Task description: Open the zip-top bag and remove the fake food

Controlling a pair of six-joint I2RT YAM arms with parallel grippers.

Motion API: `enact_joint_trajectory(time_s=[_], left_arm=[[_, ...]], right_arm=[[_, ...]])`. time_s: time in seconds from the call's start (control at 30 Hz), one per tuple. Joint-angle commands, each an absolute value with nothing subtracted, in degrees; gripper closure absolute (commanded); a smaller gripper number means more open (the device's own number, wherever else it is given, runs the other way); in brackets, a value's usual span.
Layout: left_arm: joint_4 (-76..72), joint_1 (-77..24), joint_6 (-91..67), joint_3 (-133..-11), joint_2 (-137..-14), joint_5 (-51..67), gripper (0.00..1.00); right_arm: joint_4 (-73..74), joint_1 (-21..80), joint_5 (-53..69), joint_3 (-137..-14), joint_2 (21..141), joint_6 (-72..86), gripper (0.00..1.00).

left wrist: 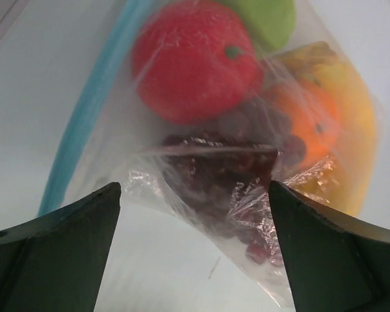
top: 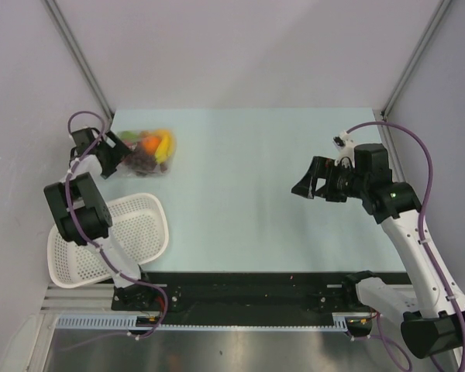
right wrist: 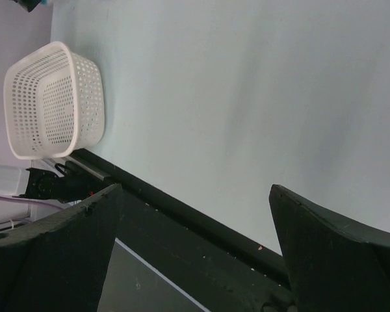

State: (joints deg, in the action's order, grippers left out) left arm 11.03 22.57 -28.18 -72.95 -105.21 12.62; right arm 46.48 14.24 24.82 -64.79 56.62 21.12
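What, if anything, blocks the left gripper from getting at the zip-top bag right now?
Nothing that shows, so probably yes. The left gripper is open right at the zip-top bag, with its fingers on either side of the bag's near end. The white basket lies nearer the arm's base, off that line.

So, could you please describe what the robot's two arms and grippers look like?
Both arms are alike: the left arm and right arm have black joint housings and white links, each trailed by a looping purple cable. The left gripper and right gripper are black, with broad wedge-shaped fingers.
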Motion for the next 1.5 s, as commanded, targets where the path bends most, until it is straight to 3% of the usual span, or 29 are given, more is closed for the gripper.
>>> enact_joint_trajectory(time_s=[0.0, 0.33, 0.43, 0.83, 1.07, 1.2, 1.3, 1.47], left_arm=[[9.49, 23.64, -23.65, -80.23, -109.06, 13.89, 0.0], [10.81, 24.61, -23.03, -92.01, -118.38, 15.28, 0.01], [11.87, 24.35, -24.6, -94.83, -121.72, 18.01, 0.05], [10.64, 12.24, -27.07, -89.4, -120.16, 17.06, 0.2], [1.24, 3.96, -36.03, -70.94, -108.3, 15.91, 0.23], [0.18, 2.28, -34.64, -65.4, -97.07, 12.58, 0.21], [-0.71, 5.52, -32.7, -64.42, -93.87, 10.63, 0.12], [10.18, 9.75, -30.24, -76.62, -102.82, 16.25, 0.07]], right_arm=[[45.35, 14.24, 25.75, -66.8, 57.48, 21.62, 0.0], [40.87, 14.94, 26.98, -67.32, 63.63, 25.75, 0.0], [39.9, 15.82, 26.81, -68.2, 65.82, 26.54, 0.0], [35.69, 18.1, 27.07, -70.58, 72.76, 26.19, 0.0], [31.38, 18.98, 28.21, -71.28, 77.25, 26.46, 0.0], [30.41, 19.25, 29.0, -71.8, 78.92, 26.02, 0.0], [30.41, 19.77, 29.18, -72.16, 79.89, 25.75, 0.0], [28.57, 21.0, 29.88, -73.21, 82.09, 26.01, 0.0]])
